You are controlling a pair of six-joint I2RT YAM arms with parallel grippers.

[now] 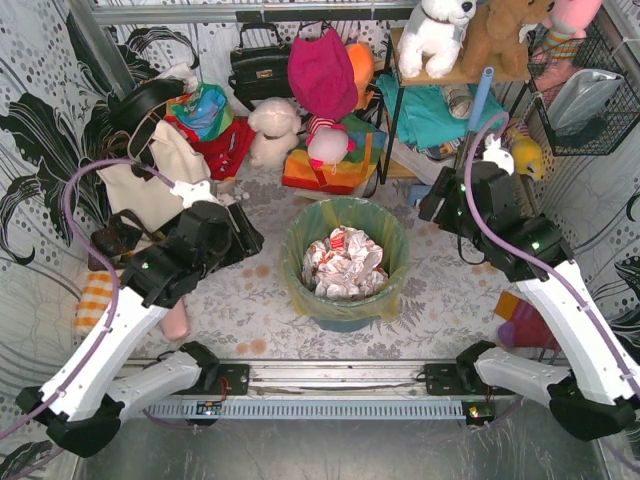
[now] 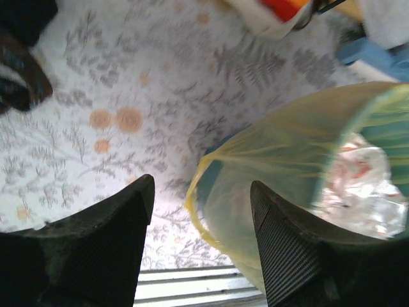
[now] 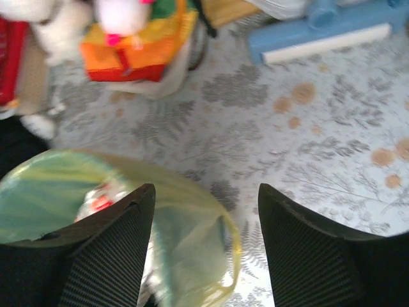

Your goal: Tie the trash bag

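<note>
Fern-print floor (image 1: 445,295), bin (image 1: 345,323) mostly hidden under trash bag (image 1: 296,270), close-ups blurred

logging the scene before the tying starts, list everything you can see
trash bag: one, translucent yellow, lining the bin, untied
teal bin: one, teal, table centre
crumpled paper: one heap, white with red, inside the bag
black handbag: one, black, back wall
cream tote bag: one, cream, back left
white plush dog: one, white, shelf at back right
brown teddy: one, brown, beside the dog
wire basket: one, black, right wall
left claw: one, black, open, at the bag's left side
right claw: one, black, open, at the bag's right side
</note>
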